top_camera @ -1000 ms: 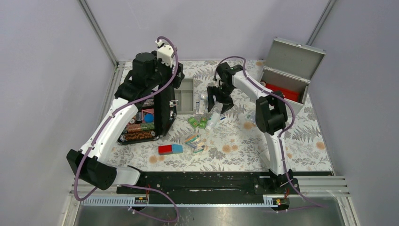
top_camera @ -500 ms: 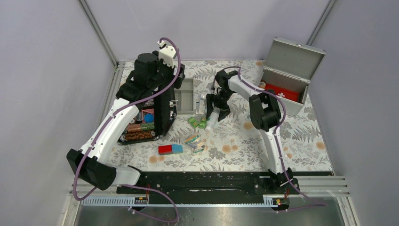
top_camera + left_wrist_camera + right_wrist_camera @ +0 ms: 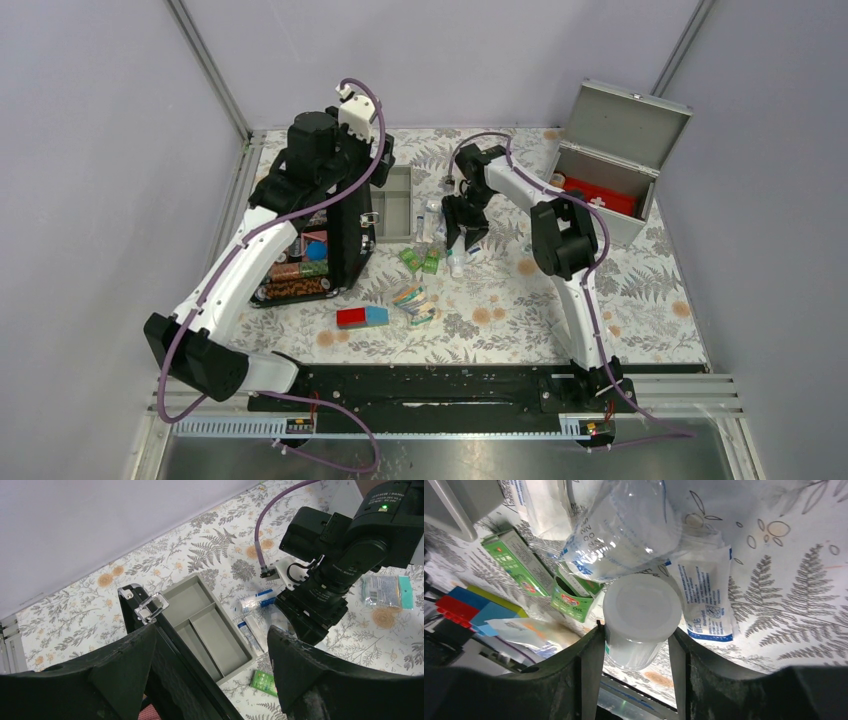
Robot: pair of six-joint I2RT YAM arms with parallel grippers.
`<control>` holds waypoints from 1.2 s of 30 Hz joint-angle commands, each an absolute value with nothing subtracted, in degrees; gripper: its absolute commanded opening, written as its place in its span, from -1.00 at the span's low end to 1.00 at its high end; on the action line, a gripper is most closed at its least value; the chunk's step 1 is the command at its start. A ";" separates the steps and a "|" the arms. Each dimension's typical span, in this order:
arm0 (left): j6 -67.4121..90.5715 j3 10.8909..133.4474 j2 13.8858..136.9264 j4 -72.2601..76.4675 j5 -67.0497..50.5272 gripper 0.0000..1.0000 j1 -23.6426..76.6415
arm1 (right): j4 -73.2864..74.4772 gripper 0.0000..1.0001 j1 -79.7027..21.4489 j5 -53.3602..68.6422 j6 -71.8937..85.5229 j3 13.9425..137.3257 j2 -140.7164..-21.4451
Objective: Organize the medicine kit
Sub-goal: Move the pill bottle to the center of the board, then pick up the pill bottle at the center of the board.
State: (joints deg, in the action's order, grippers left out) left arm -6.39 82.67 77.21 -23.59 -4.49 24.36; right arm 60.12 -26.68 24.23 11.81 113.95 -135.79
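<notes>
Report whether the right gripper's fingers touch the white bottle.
Touching. Right wrist view: the right gripper has both fingers against the white bottle, no gap.

The left arm [image 3: 232, 280] and right arm [image 3: 583, 320] match: smooth white shells between chunky black joint housings, with a purple cable [image 3: 258, 532] looped along each. A black motor [image 3: 380, 535] on the right wrist shows a green light [image 3: 384, 507] and small white lettering. The left claw [image 3: 212, 675] and right claw [image 3: 636, 680] are matte black wedges.

right claw [image 3: 460, 245] dropped lower and nearer, jaws drawn in around the white bottle [image 3: 641, 617]
</notes>
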 commanded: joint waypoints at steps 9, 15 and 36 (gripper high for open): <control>-4.53 87.58 76.99 -18.64 -8.36 0.62 24.60 | 63.39 -0.14 -25.27 19.39 2.68 104.25 -118.95; -2.83 87.19 75.68 -18.26 -8.96 0.62 24.61 | 64.21 -0.17 -19.91 16.18 0.37 97.65 -114.60; -2.81 82.64 72.47 -18.63 -10.34 0.63 24.26 | 64.58 0.47 -15.30 11.55 -4.61 102.88 -125.92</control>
State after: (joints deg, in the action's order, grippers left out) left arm -2.83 83.59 74.22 -20.84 -8.84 24.34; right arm 62.98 -15.86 11.03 -5.15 104.18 -128.68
